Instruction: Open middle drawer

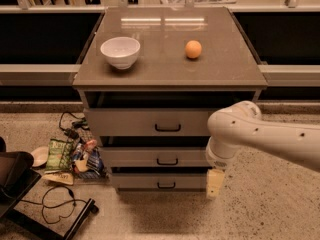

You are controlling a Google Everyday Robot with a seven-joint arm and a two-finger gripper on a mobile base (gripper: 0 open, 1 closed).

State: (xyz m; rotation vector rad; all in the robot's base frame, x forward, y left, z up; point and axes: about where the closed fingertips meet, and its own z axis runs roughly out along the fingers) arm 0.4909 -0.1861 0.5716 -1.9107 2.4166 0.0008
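Observation:
The middle drawer (150, 157) is the grey front of medium height in the cabinet, with a small black bar handle (167, 161) at its centre. It sits pushed in, between the taller top drawer (145, 122) and the low bottom drawer (150, 181). My gripper (215, 183) hangs pointing down from the white arm (260, 134), in front of the cabinet's right side. It is level with the bottom drawer, to the right of and below the middle handle, and touches no handle.
On the cabinet top (165, 69) stand a white bowl (120, 51) and an orange (193, 49). Snack bags (70, 156) and a black cable (57, 204) lie on the floor to the left. A dark chair base (15, 184) is at the lower left.

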